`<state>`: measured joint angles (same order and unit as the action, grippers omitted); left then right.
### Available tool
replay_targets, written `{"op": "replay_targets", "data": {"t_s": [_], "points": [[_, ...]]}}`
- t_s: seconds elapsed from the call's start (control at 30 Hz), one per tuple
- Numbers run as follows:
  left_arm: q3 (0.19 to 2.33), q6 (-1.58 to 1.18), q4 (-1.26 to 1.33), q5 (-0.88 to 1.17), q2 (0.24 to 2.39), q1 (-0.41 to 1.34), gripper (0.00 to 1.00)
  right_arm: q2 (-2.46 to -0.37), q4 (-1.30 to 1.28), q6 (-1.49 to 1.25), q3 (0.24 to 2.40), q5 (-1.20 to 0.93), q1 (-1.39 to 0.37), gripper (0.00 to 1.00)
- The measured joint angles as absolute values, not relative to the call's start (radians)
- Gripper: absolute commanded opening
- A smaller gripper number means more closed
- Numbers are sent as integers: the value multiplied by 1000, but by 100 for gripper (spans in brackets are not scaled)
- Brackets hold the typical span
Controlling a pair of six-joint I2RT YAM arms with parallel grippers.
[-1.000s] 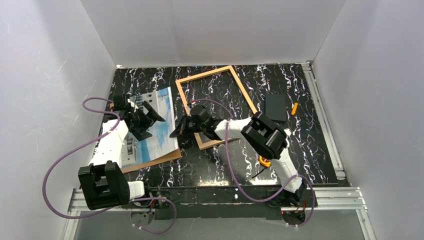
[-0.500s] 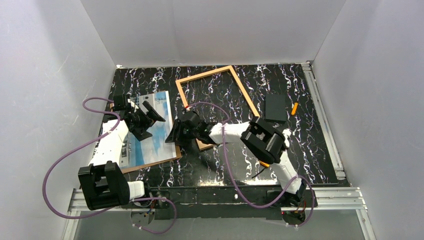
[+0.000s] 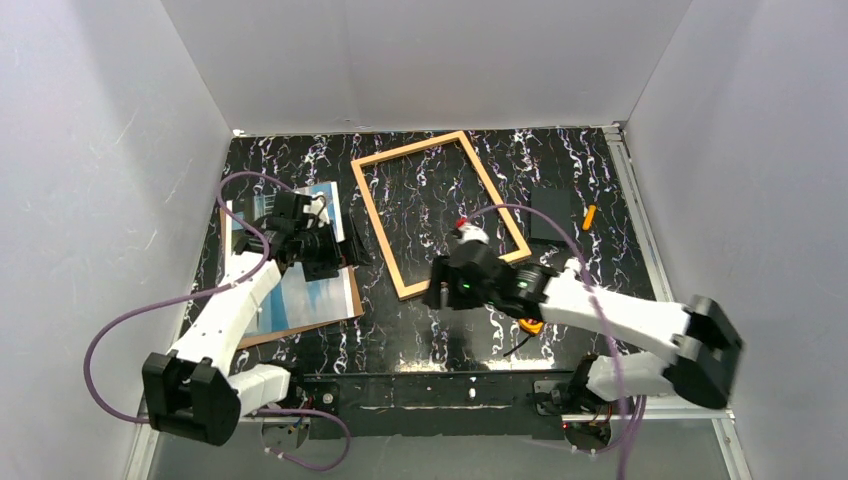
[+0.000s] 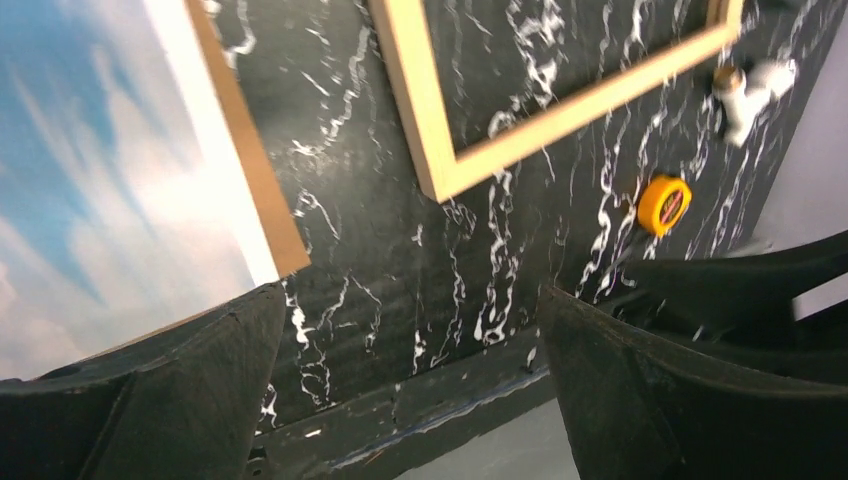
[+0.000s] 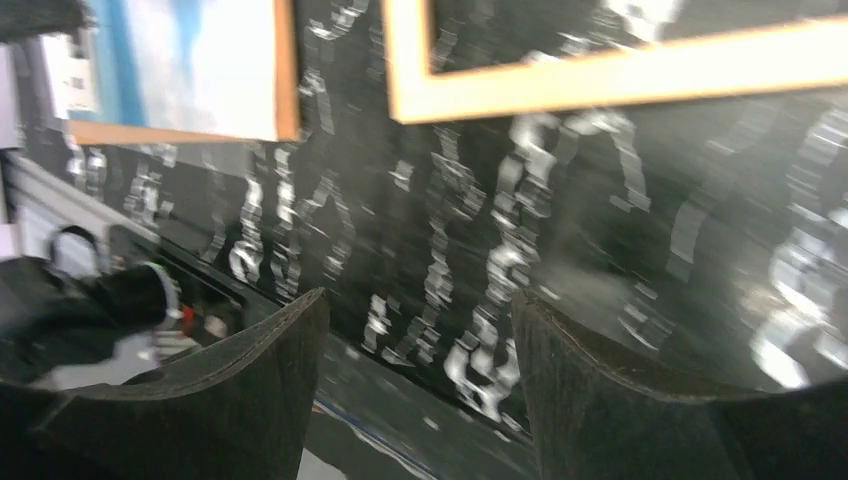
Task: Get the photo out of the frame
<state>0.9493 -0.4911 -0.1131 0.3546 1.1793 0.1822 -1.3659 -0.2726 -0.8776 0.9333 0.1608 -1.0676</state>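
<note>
— Can you read any brand or writing?
— No. To the right of my left claw point(image 4: 410, 390) I see one yellow tape measure point(image 4: 664, 203), but its label is too blurred to read.
— What do you count?
— One photo point(image 3: 310, 295), one frame point(image 3: 378, 228), one small black rectangle point(image 3: 551, 215) and one small orange stick point(image 3: 590, 216). All are on the black marbled table point(image 3: 400, 340).
— And the claws?
— Both are spread wide and nothing is between the fingers. The photo lies flat ahead and to the left of my left claw. It is on its brown board, out of the frame and not touching it. The frame lies flat just ahead of my right claw point(image 5: 415, 390). Its near corner shows beyond the fingertips, and the photo's corner is ahead to the left.
</note>
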Motion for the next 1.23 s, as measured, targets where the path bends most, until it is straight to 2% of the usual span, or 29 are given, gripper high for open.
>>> {"op": "replay_targets", "data": {"t_s": [0.1,0.27,0.5,0.8,1.0,1.23], "points": [[956,-471,-147,347,1123,255,98,-1147,-448,-856,847,253,-1069,75],[1013,-481,-253,298,999,306,98,-842,-749,-855,839,422,-1069,77],[1209,-494,-395,250,847,318,98,-560,-1072,-779,1054,607,-1069,85],[1470,-492,-538,177,752,319,98,-573,-1239,-646,1468,756,-1069,88],[1568,-482,-580,118,719,319,98,-589,-1232,-550,1573,784,-1069,90],[1585,-482,-599,101,721,319,98,-583,-1201,-505,1610,813,-1069,90]]}}
